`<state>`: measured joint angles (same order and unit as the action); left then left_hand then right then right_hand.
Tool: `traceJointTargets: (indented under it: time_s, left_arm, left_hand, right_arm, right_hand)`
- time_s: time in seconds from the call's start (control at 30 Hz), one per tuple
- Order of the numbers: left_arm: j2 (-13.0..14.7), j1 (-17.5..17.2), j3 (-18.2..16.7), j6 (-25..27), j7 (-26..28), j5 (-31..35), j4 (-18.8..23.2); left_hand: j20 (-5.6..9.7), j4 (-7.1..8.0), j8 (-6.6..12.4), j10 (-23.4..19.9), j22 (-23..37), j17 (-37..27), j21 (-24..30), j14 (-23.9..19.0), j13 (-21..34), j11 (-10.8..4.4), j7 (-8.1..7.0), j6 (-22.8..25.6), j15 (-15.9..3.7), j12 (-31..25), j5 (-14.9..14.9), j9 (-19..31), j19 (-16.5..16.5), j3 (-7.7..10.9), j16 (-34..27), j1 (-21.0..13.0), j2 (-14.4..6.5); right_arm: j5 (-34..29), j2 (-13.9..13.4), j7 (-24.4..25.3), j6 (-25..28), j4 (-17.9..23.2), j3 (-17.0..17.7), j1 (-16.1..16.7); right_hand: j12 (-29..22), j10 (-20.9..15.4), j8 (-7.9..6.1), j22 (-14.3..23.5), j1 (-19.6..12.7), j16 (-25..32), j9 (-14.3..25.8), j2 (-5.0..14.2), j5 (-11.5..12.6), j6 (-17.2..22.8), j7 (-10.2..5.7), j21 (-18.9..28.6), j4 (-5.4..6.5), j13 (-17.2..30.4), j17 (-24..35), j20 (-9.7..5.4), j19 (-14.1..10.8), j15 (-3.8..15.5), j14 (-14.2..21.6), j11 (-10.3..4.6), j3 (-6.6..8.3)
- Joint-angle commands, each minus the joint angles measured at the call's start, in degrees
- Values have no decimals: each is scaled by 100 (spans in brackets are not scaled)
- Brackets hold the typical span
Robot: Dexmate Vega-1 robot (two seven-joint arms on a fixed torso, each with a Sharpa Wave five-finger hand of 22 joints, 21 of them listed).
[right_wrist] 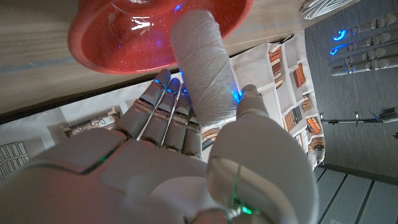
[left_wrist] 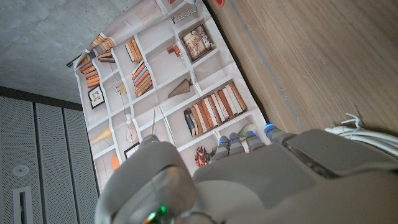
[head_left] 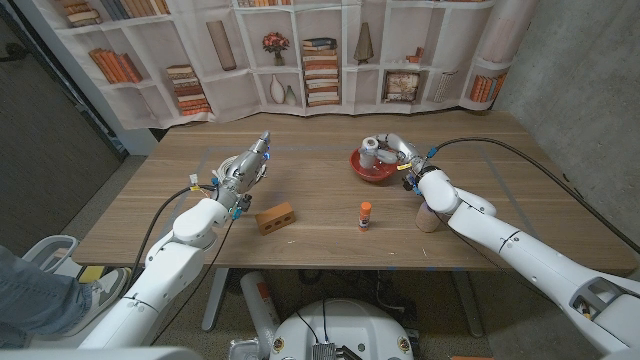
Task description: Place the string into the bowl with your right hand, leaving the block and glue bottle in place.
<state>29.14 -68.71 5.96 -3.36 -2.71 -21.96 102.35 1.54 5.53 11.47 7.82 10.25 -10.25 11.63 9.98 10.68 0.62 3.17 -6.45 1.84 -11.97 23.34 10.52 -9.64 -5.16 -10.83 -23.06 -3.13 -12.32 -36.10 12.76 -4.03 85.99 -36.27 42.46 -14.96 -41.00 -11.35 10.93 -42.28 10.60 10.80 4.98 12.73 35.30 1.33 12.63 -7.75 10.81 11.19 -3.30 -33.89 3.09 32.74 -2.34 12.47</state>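
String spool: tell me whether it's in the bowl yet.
Not released: the right hand holds the string spool over the red bowl, its far end at the rim.

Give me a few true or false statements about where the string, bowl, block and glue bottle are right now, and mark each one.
1. The right hand holds the spool of string over the red bowl. True.
2. The block lies inside the bowl. False: it lies on the table, apart from the bowl.
3. The glue bottle stands upright on the table. True.
4. The left hand grips the glue bottle. False: it holds nothing and is apart from the bottle.
5. The block lies between the left hand and the glue bottle. True.
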Motion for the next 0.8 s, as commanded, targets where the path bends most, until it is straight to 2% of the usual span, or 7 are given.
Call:
traceJointTargets:
  time_s: [0.03, 0.4, 0.8]
  left_arm:
    - [-42, 94, 54, 11, -36, 7, -104]
    - [-59, 166, 84, 51, -44, 27, -164]
    - [-82, 214, 116, 54, -86, 24, -227]
  left_hand:
    - [5, 2, -10, 19, 24, -26, -12, 234, 19, -17, -21, 28, -17, 16, -7, 26, -641, -24, 5, -35, -50]
    - [5, 1, -8, 12, 24, -26, -12, 236, 19, -15, -21, 33, -19, 13, -10, 26, -644, -37, 5, -42, -58]
    - [5, 1, -9, 24, 25, -26, -11, 236, 19, -20, -21, 32, -19, 18, -12, 26, -645, -50, 4, -48, -65]
  right_arm:
    - [44, -43, -107, 155, -15, -28, -24]
    - [-17, -66, -122, 315, -16, -83, -56]
    - [-19, -108, -198, 481, 56, -107, -71]
  right_hand:
    - [43, 75, 7, 16, -79, -28, 15, 95, 43, 524, -595, -29, -2, 22, -2, -369, 73, 396, -67, 21, 25]
    - [162, 325, 64, 19, -11, -59, 18, -27, 57, 318, -666, -134, 13, 30, -4, -271, 398, 330, -363, 21, -46]
    - [257, 587, 82, 21, 86, -70, 22, -151, 119, 87, -700, -199, 44, 38, -8, -118, 809, 118, -802, -20, -131]
